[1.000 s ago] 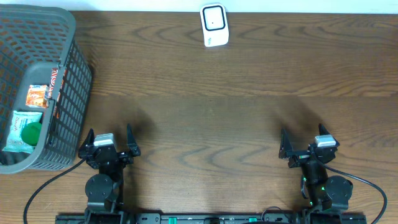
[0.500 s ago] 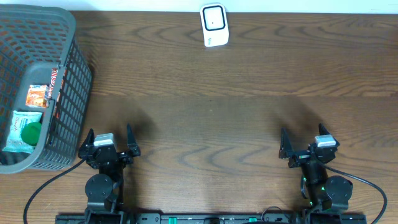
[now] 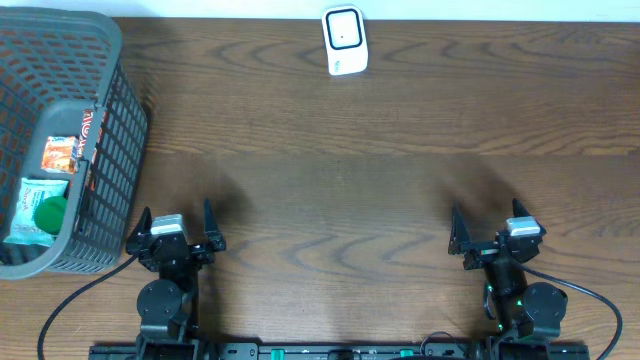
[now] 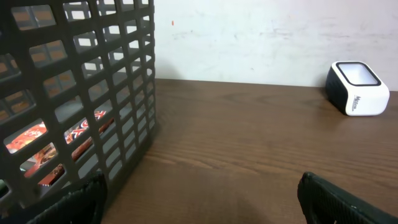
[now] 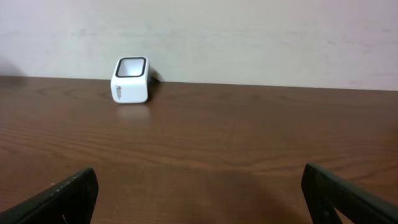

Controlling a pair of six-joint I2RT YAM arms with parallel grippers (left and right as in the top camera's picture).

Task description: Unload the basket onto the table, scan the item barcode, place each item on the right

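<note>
Overhead view. Dark wood tabletop [image 3: 330,170], grain running left to right.

Left edge, toward the far-left corner: grey plastic mesh basket [image 3: 122,140], upright, partly cut off by the frame.
- On its floor an orange-red snack packet [image 3: 58,153] lies flat.
- Just nearer the camera side lies a white-and-green packet [image 3: 36,211], close to or touching the first; contact cannot be told.
- A red-printed item [image 3: 92,130] stands on edge against the basket's right wall. No barcode can be read on any of them.

Near edge, left of centre: left gripper [image 3: 177,214], just right of the basket's near corner and apart from it. It is released, with its jaws spread wide. The left wrist view shows both dark fingers [image 4: 339,200] low in the frame with bare wood between them, the basket wall filling the left side.

Far edge, about centre: white scanner [image 3: 344,40] with a dark window on top, sitting upright on the tabletop, well apart from basket and arms.

Near edge, right of centre: right gripper [image 3: 486,213], also released, jaws wide. The right wrist view shows its fingertips [image 5: 62,198] at the bottom corners, open wood ahead and the scanner far off to the left by the wall.
</note>
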